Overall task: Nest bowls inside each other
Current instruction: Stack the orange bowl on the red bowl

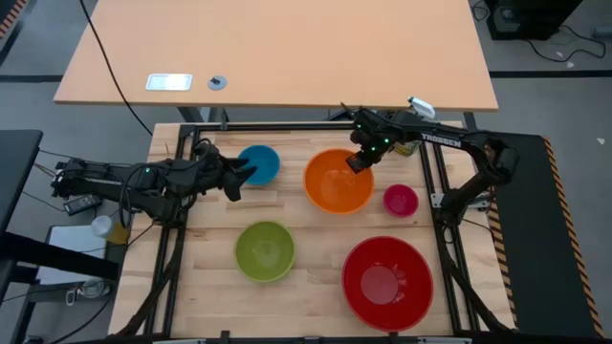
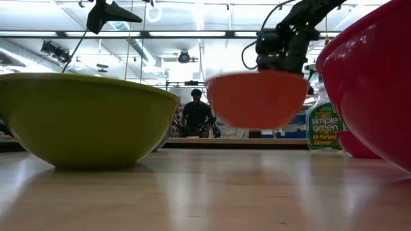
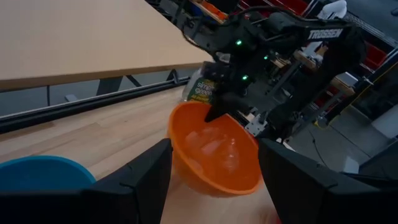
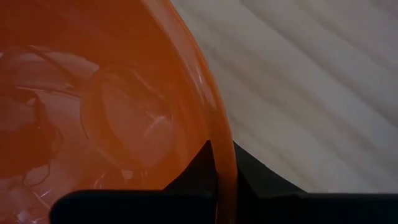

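Observation:
The orange bowl [image 1: 338, 181] is at the table's far middle, and in the low view this orange bowl [image 2: 257, 99] hangs above the wood. My right gripper [image 1: 360, 161] is shut on its far rim. The blue bowl [image 1: 260, 162] rests at the far left. My left gripper [image 1: 241, 175] hovers open over its near-left side, touching nothing. The pink bowl [image 1: 401, 200], the lime green bowl [image 1: 265, 250] and the red bowl [image 1: 387, 282] rest on their bases on the table. My right gripper pinches the orange bowl's rim [image 4: 221, 155] at its far-right side, one finger [image 4: 196, 171] inside the bowl and the other [image 4: 258, 174] outside. The fingers come from above, slanting down. The bowl hangs below them, mouth up, its base [image 2: 257, 126] clear of the table.
A spray bottle [image 2: 324, 122] stands at the far right behind the orange bowl. A black frame rail [image 1: 287, 127] runs along the far edge and down both sides. Bare wood [image 1: 316, 229] lies between the green, orange and red bowls.

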You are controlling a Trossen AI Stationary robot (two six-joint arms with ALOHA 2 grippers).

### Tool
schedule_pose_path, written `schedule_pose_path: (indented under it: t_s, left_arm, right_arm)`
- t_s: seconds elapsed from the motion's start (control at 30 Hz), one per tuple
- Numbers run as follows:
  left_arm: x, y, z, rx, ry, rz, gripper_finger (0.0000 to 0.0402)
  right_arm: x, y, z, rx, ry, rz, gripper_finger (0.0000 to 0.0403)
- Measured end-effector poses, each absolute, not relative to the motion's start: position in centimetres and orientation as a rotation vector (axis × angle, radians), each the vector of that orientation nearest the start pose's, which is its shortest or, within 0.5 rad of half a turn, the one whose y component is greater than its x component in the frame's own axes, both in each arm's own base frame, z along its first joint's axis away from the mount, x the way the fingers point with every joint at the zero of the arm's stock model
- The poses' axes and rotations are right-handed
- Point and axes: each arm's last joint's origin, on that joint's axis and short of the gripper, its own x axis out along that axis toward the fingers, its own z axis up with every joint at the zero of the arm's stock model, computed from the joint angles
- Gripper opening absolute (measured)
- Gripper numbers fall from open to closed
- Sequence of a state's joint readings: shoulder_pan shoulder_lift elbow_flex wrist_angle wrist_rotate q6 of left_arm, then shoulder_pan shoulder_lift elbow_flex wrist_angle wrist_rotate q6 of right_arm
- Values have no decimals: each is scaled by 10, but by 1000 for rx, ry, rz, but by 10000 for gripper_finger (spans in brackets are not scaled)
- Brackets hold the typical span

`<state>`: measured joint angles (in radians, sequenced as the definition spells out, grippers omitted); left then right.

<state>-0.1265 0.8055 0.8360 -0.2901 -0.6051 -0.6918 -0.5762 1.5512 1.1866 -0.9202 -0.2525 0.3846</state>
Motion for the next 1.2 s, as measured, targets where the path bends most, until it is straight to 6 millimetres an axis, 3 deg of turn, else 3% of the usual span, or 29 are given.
schedule_pose_path:
  t_s: [0.3, 0.67, 0.9, 1.2]
  left_arm:
    - [169, -5, 338, -581, 71, 538, 242]
    - [169, -5, 338, -499, 92, 538, 242]
    - [169, -5, 337, -497, 95, 540, 242]
    - [169, -6, 337, -529, 100, 520, 242]
  right_arm:
    - [228, -130, 288, 887, 987, -344, 26]
    - [215, -73, 333, 859, 854, 31, 27]
    - [212, -27, 343, 849, 909, 126, 27]
    - [192, 30, 333, 686, 1160, 4, 27]
